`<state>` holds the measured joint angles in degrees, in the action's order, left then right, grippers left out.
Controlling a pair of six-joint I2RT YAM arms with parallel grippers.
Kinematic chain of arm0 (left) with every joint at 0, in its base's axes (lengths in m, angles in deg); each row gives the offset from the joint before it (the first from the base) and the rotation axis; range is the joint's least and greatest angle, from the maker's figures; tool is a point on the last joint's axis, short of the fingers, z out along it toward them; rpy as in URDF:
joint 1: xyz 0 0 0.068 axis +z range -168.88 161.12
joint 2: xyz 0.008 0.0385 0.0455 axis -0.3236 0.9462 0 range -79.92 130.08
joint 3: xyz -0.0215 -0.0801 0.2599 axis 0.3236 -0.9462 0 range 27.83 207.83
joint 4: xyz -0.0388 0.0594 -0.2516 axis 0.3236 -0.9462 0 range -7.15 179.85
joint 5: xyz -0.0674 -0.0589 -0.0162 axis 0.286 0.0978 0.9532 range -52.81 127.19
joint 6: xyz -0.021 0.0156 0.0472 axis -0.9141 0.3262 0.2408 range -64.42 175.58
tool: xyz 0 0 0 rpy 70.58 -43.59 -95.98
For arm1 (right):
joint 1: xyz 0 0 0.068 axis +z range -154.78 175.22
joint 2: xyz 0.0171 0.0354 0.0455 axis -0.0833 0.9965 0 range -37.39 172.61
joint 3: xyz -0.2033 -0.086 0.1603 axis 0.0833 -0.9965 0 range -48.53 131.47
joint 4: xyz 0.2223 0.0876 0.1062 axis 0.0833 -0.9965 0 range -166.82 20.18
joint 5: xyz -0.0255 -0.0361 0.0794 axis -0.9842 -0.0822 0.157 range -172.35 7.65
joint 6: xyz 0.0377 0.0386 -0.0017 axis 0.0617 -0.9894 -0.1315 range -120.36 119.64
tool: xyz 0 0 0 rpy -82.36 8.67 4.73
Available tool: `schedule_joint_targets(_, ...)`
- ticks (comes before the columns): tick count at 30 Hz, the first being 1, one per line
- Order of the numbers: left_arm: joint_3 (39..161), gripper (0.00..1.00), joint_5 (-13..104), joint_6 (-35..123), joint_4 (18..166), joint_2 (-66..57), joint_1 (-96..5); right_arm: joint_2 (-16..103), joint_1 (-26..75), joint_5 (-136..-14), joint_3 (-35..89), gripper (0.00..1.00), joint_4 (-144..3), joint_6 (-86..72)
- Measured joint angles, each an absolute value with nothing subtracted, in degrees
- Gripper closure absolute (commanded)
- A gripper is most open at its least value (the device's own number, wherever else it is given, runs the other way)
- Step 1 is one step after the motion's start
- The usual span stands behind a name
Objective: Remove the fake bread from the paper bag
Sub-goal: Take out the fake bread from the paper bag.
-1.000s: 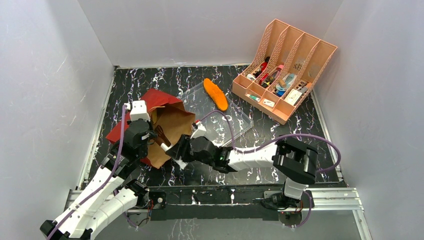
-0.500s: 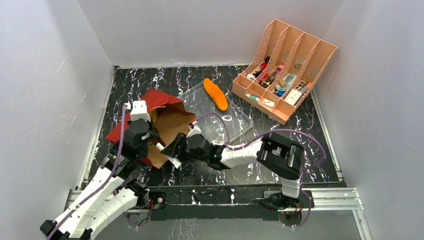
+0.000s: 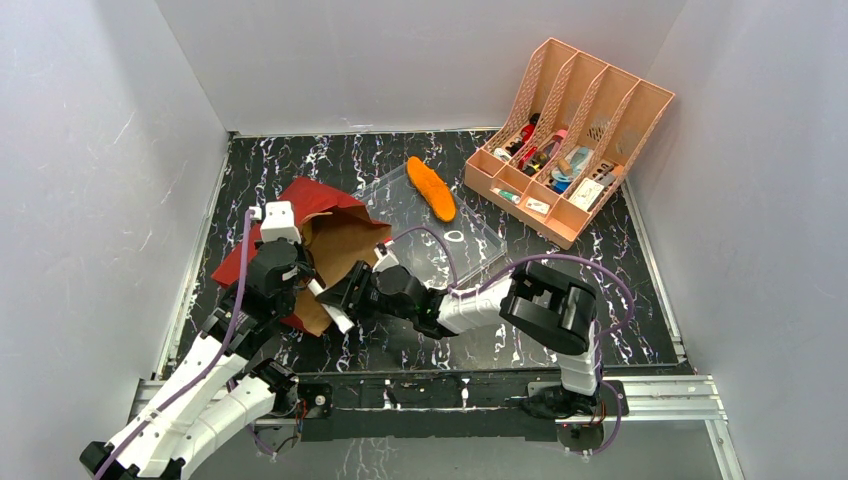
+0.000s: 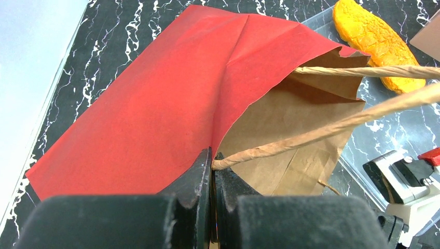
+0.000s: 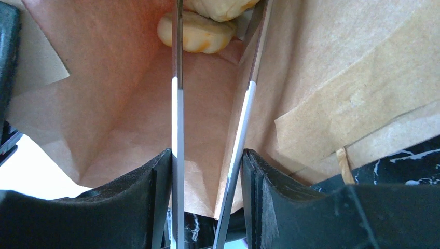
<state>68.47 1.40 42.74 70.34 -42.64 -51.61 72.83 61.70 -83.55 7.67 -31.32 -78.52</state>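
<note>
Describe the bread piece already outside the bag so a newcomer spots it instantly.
Find the pink slotted desk organizer at the far right. Just left of it lies a clear plastic tray, and the orange loaf rests on its far end. It is the only bright orange, bumpy, oblong piece; the pale rolls sit inside the red paper bag.

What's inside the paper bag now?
Deep in the paper bag, the right wrist view shows one tan round bread piece and part of a second piece above it, cut off by the frame. Whatever lies beyond or beneath them is hidden.
</note>
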Motion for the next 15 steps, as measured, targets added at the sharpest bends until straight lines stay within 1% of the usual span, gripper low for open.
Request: schedule_joint_targets(15,68.47,1.0,1.9,43.0,70.52,-42.97,-51.61,72.85,61.48,-82.09,7.67,0.55,-28.87,-79.48)
